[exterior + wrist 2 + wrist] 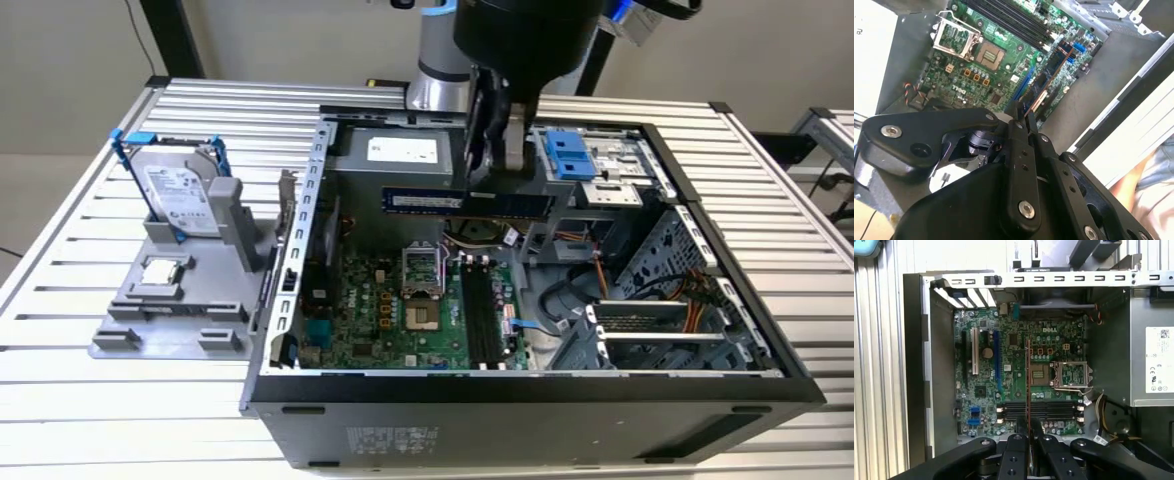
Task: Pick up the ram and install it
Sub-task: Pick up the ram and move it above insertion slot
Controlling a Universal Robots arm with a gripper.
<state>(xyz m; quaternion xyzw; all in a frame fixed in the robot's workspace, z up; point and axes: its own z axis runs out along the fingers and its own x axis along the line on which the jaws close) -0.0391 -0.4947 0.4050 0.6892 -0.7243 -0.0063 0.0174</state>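
Exterior view: the ram [420, 201] hangs level over the open computer case [534, 405], clamped near its middle between the jaws of the black arm [527, 40]. The jaws are closed on the stick's two flat faces, and both of its ends stick out free past them. It sits up near the case's open rim, apart from the motherboard [387, 310] below. Its long edge runs crosswise to the black memory slots [483, 320], which lie empty on the board.

In the first wrist view the ram [1027, 370] shows edge-on as a thin line crossing the slots [1054, 411] at a right angle. The CPU socket [1071, 375] lies just beside that line, and the grey power supply [1154, 360] stands against one case wall. The second wrist view also gives the stick [1051, 75] edge-on, reaching out from the jaw tips over the green board with open air beneath.

On the exterior view's left, outside the case, the hard drive [180, 195] stands upright in a grey stand [174, 300] on the ribbed bench [80, 400], well apart from the ram.
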